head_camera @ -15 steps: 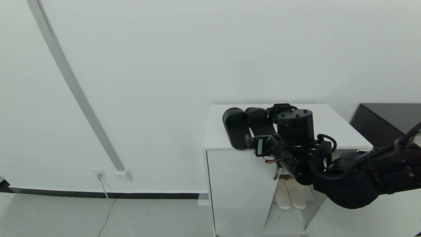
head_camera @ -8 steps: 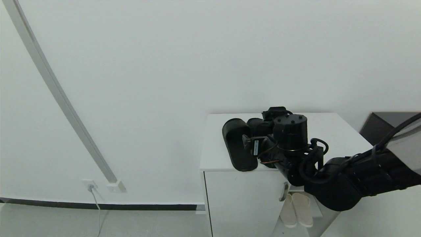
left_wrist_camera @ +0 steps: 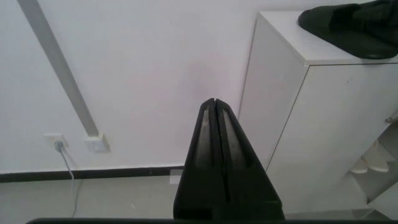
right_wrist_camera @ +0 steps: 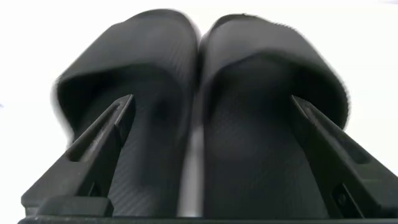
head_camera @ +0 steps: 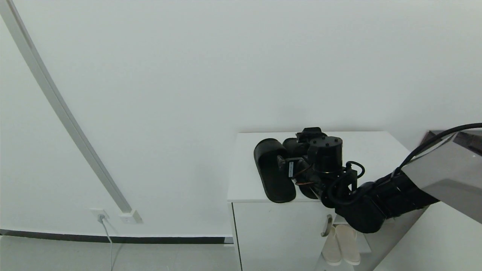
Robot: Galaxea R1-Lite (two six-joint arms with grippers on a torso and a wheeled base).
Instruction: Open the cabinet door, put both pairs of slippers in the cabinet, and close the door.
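A pair of black slippers point(head_camera: 273, 173) lies side by side on top of the white cabinet point(head_camera: 275, 233). My right gripper point(right_wrist_camera: 205, 143) is open at their heel end, one finger at each slipper's opening, not closed on them. In the head view the right wrist covers most of the right-hand slipper. A pair of white slippers point(head_camera: 340, 244) stands on a shelf inside the cabinet, behind the open right door point(head_camera: 433, 244). My left gripper point(left_wrist_camera: 214, 124) is shut on nothing, low and to the left of the cabinet point(left_wrist_camera: 311, 124), with the black slippers point(left_wrist_camera: 354, 22) above it.
The cabinet's left door is closed, with a metal handle point(head_camera: 328, 225) at its inner edge. A wall socket with a cable point(head_camera: 99, 216) and a slanted grey conduit point(head_camera: 64, 113) are on the wall to the left. A dark table point(head_camera: 472, 137) stands at the right.
The head camera has shifted, so the cabinet sits lower in the picture. My right gripper has moved left and forward until it reaches the black slippers.
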